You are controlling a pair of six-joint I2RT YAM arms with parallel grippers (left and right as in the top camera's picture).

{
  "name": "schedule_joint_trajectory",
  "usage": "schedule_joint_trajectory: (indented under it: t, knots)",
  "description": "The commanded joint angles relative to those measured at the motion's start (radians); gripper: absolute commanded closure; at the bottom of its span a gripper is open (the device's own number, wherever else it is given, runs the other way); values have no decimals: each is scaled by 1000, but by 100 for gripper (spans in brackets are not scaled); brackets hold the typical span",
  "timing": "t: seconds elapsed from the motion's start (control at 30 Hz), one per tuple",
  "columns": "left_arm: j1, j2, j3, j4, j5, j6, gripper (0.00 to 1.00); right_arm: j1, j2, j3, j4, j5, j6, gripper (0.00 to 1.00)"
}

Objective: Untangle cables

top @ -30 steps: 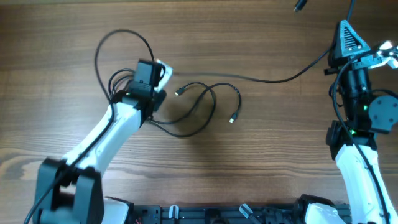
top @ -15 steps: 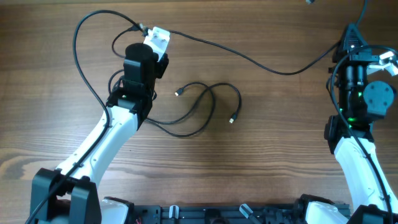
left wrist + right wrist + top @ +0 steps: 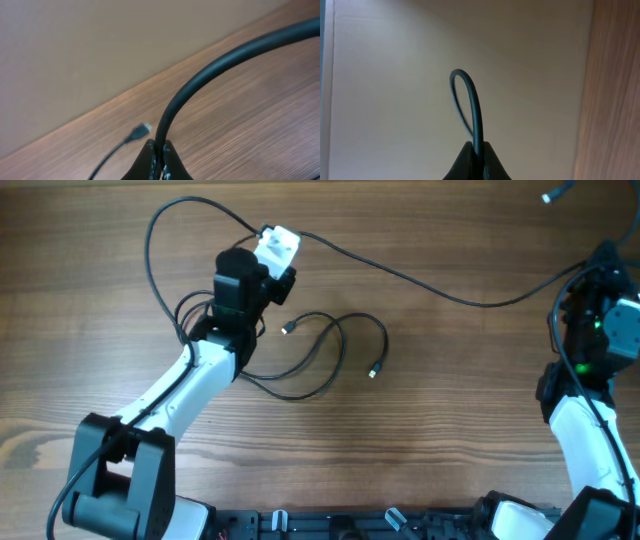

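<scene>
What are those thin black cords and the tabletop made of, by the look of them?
The cables: probably a rubbery or plastic jacket, matte black with a faint sheen, since they bend into smooth loops. The table: wood or wood-look laminate, brown with streaky grain; which one, I cannot tell.

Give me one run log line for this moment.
left tool: shut on long cable | right tool: shut on long cable | looped cables: lying loose, ungripped

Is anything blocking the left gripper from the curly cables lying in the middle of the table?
Nothing visible does. Only bare table lies between the left gripper and the curly cables. But that gripper is already shut on a long cable, so it isn't free to grab.
</scene>
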State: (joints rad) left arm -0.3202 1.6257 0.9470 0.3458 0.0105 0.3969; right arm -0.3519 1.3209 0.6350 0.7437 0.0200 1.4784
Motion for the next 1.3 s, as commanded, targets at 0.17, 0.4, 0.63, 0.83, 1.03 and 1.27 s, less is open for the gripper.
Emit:
schedule_joint_trajectory:
  t: [0.17, 0.4, 0.63, 0.83, 1.03, 1.27]
  knots:
    - [-61, 90, 3, 137, 76, -99, 96, -68, 117, 133, 11, -74, -148, 96]
    - [-69, 180, 34, 224, 89, -99, 96, -119, 236, 218, 10, -81, -197, 95]
    - [-88, 321, 146, 233, 158, -148, 96, -163, 369, 301, 31, -89, -281, 96]
    - [-114, 489, 317, 253, 157, -148, 96, -179, 493, 441, 32, -61, -391, 96]
    - [-117, 596, 425, 249, 194, -182, 96, -226, 657, 581, 34, -50, -403, 96]
    - [-128, 615, 425, 214, 210, -229, 96, -250, 863, 820, 31, -80, -443, 96]
